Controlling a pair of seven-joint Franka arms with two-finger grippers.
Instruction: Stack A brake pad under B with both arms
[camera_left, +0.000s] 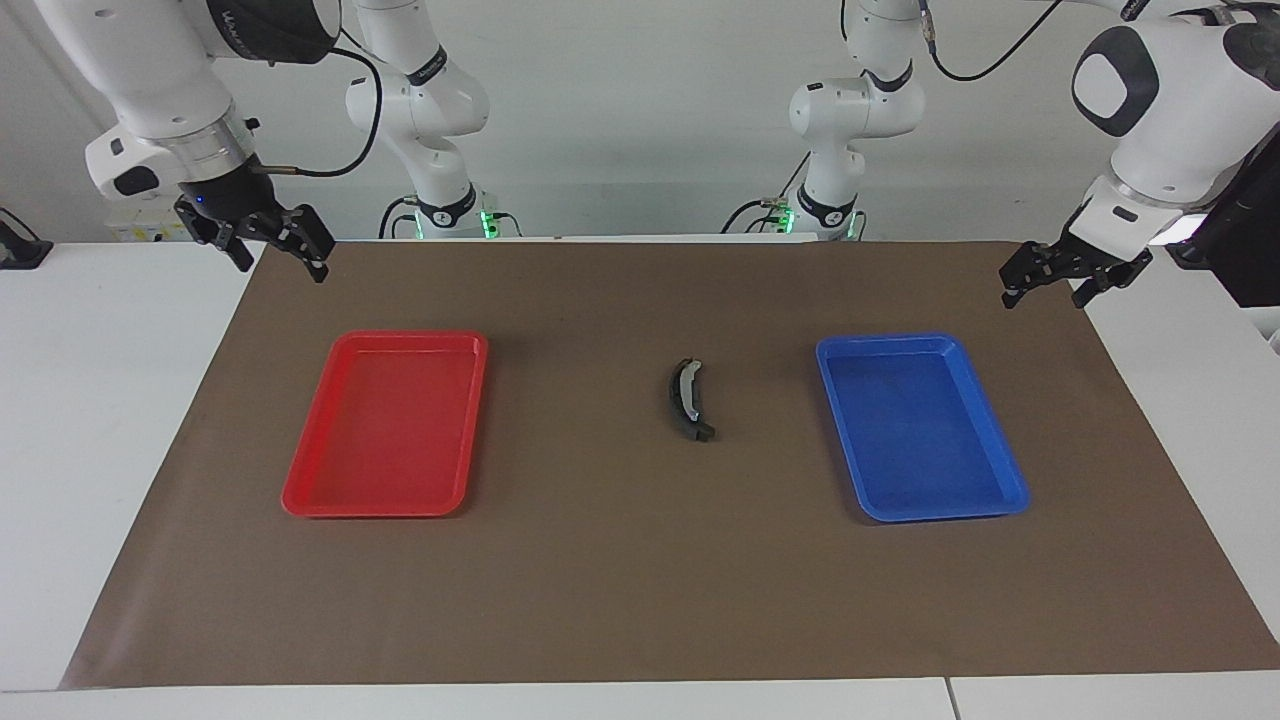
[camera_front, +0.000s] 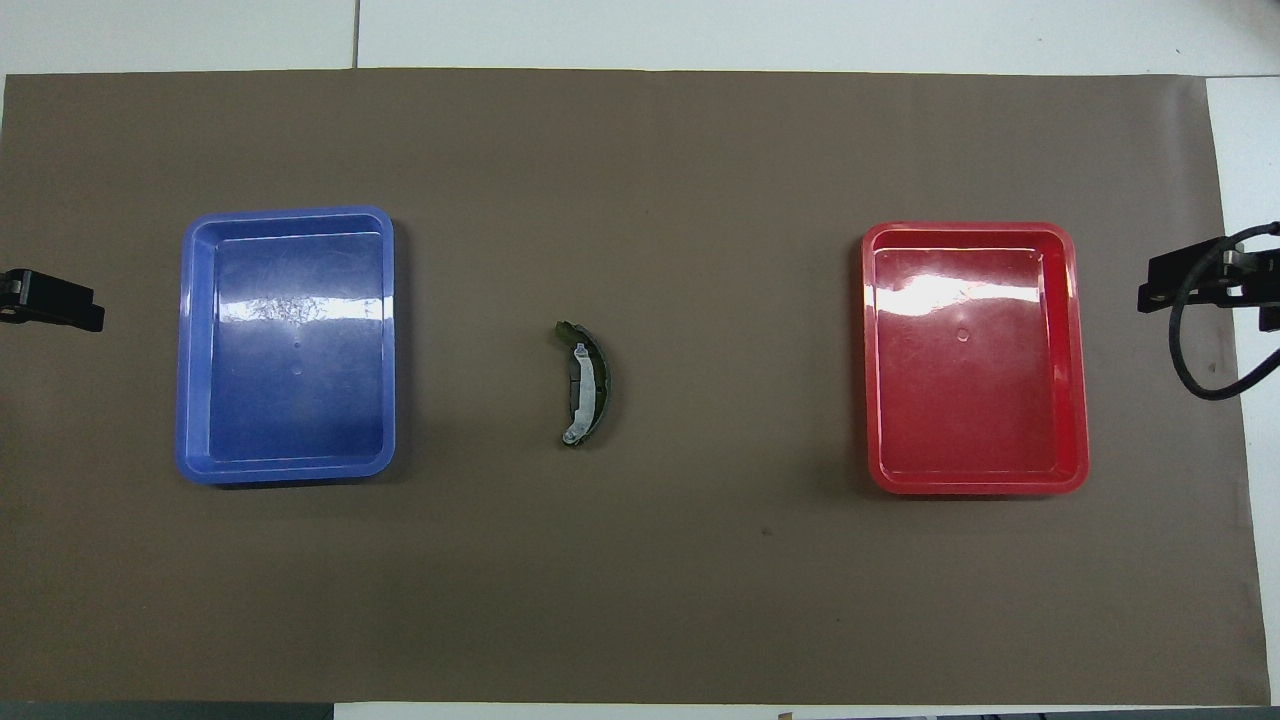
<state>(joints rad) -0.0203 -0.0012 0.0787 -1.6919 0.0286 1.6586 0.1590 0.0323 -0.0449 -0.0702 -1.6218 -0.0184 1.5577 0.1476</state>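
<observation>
B (camera_left: 685, 396), the long dark crescent with a silvery strip, lies on the brown mat midway between the two trays; from above B (camera_front: 586, 385) curves the same way. A dark bit (camera_left: 702, 432) pokes out under its end farther from the robots; I take it for the A brake pad, the remainder hidden beneath B. My right gripper (camera_left: 282, 262) hangs open and empty over the mat's edge at the right arm's end. My left gripper (camera_left: 1045, 296) hangs open and empty over the mat's edge at the left arm's end. Neither touches the stack.
A red tray (camera_left: 300, 495) sits toward the right arm's end and a blue tray (camera_left: 1005, 490) toward the left arm's end, both with nothing in them. In the overhead view only the tips of the left gripper (camera_front: 55, 302) and right gripper (camera_front: 1195, 278) show at the mat's sides.
</observation>
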